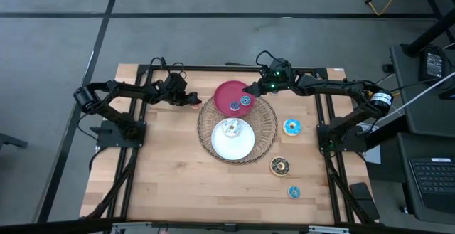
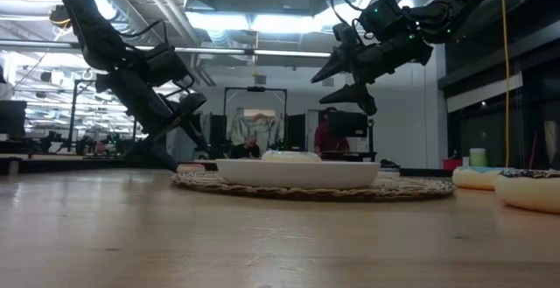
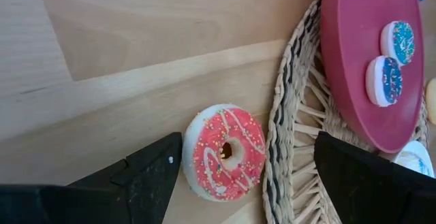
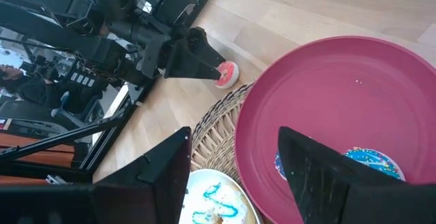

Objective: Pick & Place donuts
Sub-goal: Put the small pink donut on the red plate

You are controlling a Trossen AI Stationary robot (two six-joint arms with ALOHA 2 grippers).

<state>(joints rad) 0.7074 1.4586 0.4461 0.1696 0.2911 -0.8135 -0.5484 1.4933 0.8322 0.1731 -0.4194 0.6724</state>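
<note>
Overhead, the wicker tray point(image 1: 264, 140) sat mid-table with the red plate point(image 1: 226, 92) overlapping its far rim and the white plate point(image 1: 234, 143) inside it. Bare wood lay open along the near edge and the left side. Left gripper point(image 1: 193, 101) sat low by the tray's far-left rim, fingers spread wide around the pink donut point(image 1: 195, 105). Right gripper point(image 1: 250, 89) hung over the red plate, fingers apart, empty. Two blue donuts point(image 1: 240, 104) were on the red plate; three more donuts point(image 1: 292, 126) lay right of the tray.

Low view: right gripper point(image 2: 343, 80) was well above the tray.

Left wrist: pink donut point(image 3: 223, 152) lay between the fingers, just beside the wicker rim, touching neither.

Right wrist: blue donut point(image 4: 368, 161) on the red plate below the fingers.
</note>
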